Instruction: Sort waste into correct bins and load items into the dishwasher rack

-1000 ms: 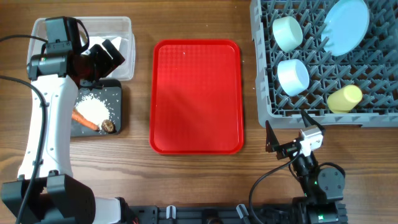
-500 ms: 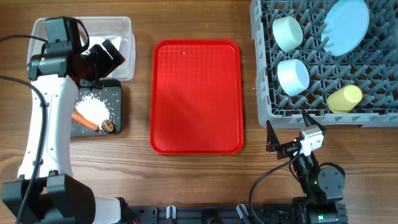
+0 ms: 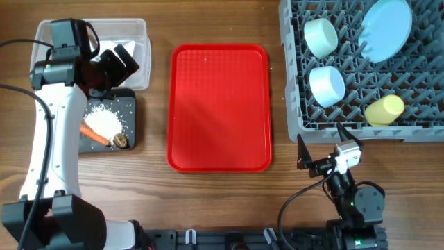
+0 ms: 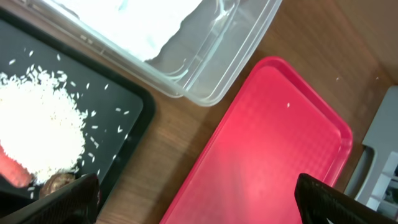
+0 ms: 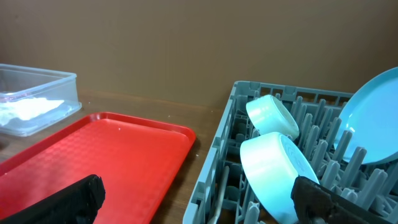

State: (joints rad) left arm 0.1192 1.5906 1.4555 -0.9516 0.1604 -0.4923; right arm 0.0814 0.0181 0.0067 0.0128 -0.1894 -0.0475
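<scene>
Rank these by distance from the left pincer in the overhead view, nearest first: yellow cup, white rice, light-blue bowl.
1. White rice, heaped on the black tray, on the same side of the table as the left pincer.
2. Light-blue bowl, across the table in the left part of the rack.
3. Yellow cup, farther right still, by the rack's front edge.

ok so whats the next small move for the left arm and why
Probably lower the left gripper toward the black tray. It is open and empty, the red tray is bare, rice and carrot lie in the black tray, and plate and cup sit in the rack.
</scene>
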